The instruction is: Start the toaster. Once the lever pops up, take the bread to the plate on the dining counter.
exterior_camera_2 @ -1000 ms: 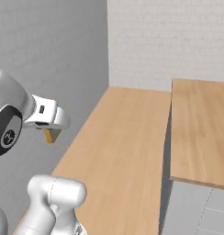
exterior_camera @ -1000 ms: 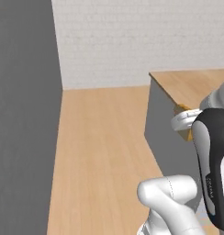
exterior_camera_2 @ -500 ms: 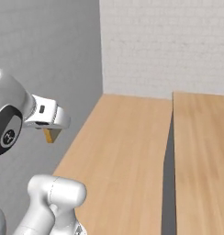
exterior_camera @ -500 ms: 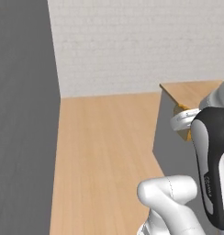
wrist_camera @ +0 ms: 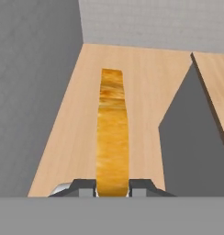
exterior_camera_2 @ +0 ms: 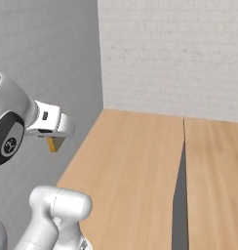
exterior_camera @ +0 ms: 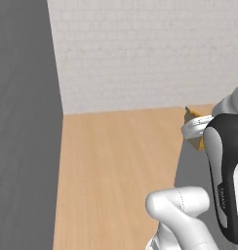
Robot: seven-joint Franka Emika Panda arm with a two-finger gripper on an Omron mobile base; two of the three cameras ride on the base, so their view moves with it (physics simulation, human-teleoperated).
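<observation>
My gripper (wrist_camera: 112, 186) is shut on the bread (wrist_camera: 112, 133), a tan slice with a darker crust, seen edge-on and reaching away from the fingertips (wrist_camera: 82, 185). In the left base view the bread (exterior_camera: 191, 115) pokes out beside the hand at the gripper (exterior_camera: 195, 131), on the right, high over the wood floor. In the right base view the bread (exterior_camera_2: 55, 144) hangs under the gripper (exterior_camera_2: 54, 138) at the left. The toaster and the plate are out of view. I cannot tell whether the light-wood counter (wrist_camera: 218, 75) is the dining counter.
A wood floor (exterior_camera_2: 135, 161) runs ahead to a white brick wall (exterior_camera_2: 169, 53). A grey wall (exterior_camera: 23, 122) closes the left side. The light-wood counter (exterior_camera_2: 213, 161) with a dark grey side (wrist_camera: 192, 137) stands to the right.
The whole picture has shifted, so the base has moved: the counter has slid right and the brick wall looms closer. The bread stays in the shut gripper.
</observation>
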